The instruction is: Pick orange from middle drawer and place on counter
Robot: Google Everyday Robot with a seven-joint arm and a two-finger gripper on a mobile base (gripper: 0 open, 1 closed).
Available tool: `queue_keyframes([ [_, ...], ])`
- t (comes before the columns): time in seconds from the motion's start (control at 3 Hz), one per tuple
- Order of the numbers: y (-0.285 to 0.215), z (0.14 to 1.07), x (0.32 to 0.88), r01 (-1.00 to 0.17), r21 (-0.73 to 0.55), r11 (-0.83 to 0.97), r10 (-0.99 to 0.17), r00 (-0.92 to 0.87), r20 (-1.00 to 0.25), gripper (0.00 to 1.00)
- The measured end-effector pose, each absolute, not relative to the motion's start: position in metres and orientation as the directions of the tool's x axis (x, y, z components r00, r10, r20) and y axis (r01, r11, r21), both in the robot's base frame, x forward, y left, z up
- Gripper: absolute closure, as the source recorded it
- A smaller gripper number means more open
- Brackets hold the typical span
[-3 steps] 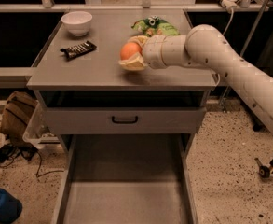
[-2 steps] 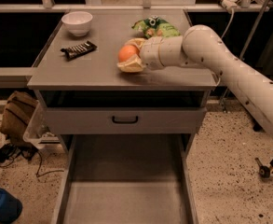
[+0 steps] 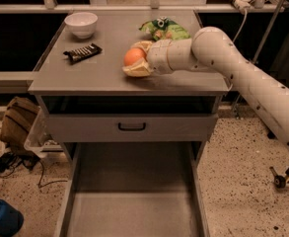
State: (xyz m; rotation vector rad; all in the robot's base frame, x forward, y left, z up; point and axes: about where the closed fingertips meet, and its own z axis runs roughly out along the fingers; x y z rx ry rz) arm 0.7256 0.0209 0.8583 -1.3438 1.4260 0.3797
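The orange [image 3: 132, 56] is small, round and bright. It sits between the two tan fingers of my gripper [image 3: 137, 59], low over the counter [image 3: 94, 75] near its front middle. I cannot tell whether it touches the top. The gripper is opening around the orange, and my white arm reaches in from the right. The middle drawer [image 3: 134, 201] stands pulled out below, with a bare grey floor. A shut drawer front with a black handle [image 3: 131, 126] is above it.
A white bowl [image 3: 81, 23] stands at the counter's back left, with a dark snack bar [image 3: 82, 53] in front of it. A green chip bag [image 3: 164, 28] lies behind the gripper. A tan bag [image 3: 18, 122] and a blue object [image 3: 1, 216] are on the floor at left.
The gripper with the orange has shifted slightly left and down towards the counter top. Nothing else has moved.
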Motion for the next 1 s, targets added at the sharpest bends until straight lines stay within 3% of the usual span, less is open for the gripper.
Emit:
queue_keyframes([
  [1.0,0.0209,0.8583,0.7256,-0.853,-0.421,0.309,-0.506,0.228,-0.832,0.12],
])
